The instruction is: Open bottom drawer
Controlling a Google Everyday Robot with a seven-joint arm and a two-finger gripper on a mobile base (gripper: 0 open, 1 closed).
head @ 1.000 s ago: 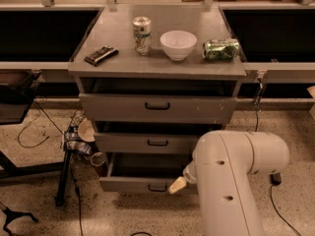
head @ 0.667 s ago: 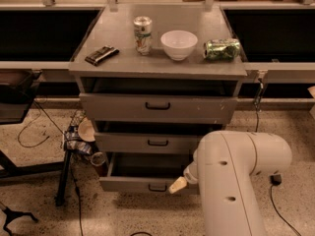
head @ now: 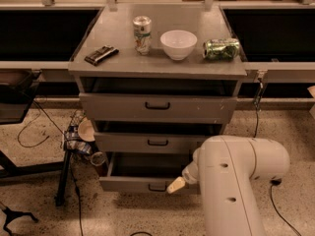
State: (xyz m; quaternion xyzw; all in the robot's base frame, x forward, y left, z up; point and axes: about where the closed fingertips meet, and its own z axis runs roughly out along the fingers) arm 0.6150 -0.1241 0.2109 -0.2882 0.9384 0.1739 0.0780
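At the foot of the grey cabinet, camera view: bottom drawer [head: 129, 183] sits lowest of three, part-way out, dark cavity showing behind its shallow front. Gripper [head: 175, 185] is at that front, cream tip just right of the small black bar handle [head: 157, 187]; open or closed, cannot tell. The bulky white arm [head: 236, 181] hides the drawer's right end. To do it well: pull straight out along the slides, level and slow, no sideways drag so it doesn't bind. Fronts are matte grey, flat, scuffed; the arm shell is smooth and rounded. On top: upright can [head: 142, 33], glossy white bowl [head: 178, 44], green can [head: 221, 48] lying on its side. Floor is speckled.
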